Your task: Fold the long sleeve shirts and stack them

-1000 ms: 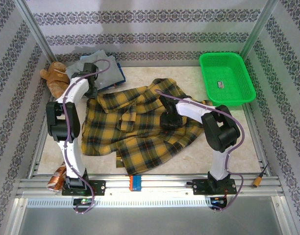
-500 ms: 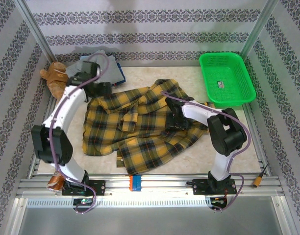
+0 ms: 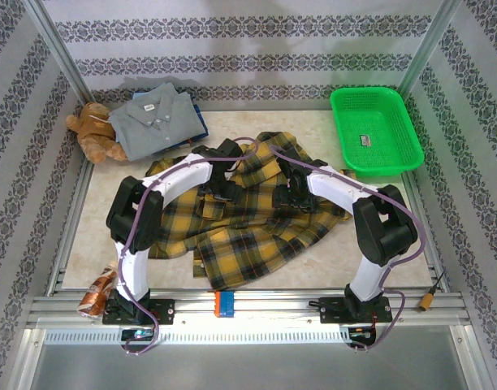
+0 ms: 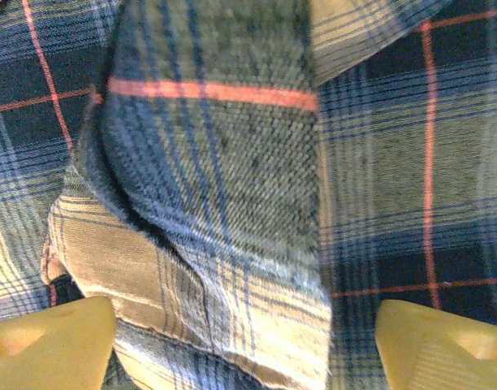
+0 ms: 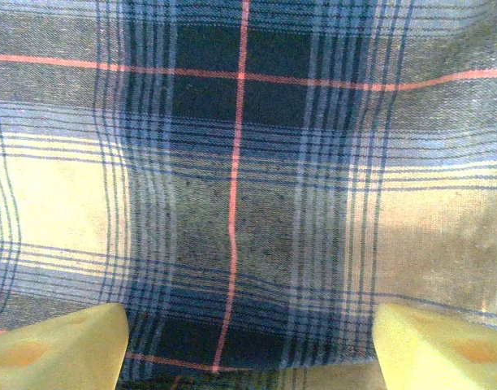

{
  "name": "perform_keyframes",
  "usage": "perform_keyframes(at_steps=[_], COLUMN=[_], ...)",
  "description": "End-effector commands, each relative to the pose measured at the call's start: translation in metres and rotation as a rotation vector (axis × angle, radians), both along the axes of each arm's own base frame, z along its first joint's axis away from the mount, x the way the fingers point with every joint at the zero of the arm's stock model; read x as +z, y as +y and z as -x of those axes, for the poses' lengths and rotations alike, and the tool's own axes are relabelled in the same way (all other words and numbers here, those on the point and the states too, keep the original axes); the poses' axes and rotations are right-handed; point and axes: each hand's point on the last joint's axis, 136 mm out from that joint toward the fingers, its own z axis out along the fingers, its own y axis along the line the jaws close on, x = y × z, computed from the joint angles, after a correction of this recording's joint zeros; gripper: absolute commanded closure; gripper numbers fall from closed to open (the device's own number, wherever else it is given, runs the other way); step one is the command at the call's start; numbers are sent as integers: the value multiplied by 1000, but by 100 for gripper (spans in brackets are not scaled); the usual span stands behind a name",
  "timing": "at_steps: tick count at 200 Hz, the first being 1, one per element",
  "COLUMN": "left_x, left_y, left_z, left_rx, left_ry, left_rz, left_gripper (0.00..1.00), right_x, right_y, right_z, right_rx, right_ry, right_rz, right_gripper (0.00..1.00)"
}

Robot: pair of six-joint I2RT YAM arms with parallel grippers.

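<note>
A mustard-and-dark plaid shirt [image 3: 232, 231] lies rumpled across the middle of the pale surface [image 3: 334, 249], one sleeve trailing toward the near edge. The left gripper [image 3: 225, 193] and the right gripper [image 3: 294, 193] hover side by side over its upper half. Each has its jaws spread wide and nothing clamped between its yellow fingertips [image 4: 54, 341].

Up close, the weave is a coarse, soft flannel crossed by thin red lines. The left wrist view shows a doubled flap with a stitched hem. The cloth looks light and limp, likely to sag and slide over itself, so a pinch on a hem or folded edge should hold better than one on a flat panel.

A grey shirt [image 3: 155, 118] sits folded in the far left corner, over a blue shirt [image 3: 202, 123].
</note>
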Motion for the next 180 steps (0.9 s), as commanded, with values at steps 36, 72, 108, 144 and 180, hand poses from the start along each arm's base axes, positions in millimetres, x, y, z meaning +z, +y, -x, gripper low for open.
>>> perform_keyframes(at_steps=[36, 72, 108, 144, 180], left_x=[0, 80, 201, 257, 291], left_y=[10, 17, 42, 100, 111], left_z=[-37, -137, -258, -329, -302], left_rx=[-30, 91, 319, 592, 565], left_ry=[-71, -297, -654, -870, -818], left_rz=[-145, 7, 423, 884, 904], left_gripper=[76, 90, 87, 15, 0], right_x=[-3, -10, -9, -3, 25], right_y=[7, 6, 8, 10, 4], right_z=[1, 6, 4, -2, 2], right_rx=[26, 23, 28, 25, 17], right_ry=[10, 24, 17, 1, -52], right_rz=[-18, -26, -46, -69, -83], right_gripper=[21, 21, 21, 21, 20])
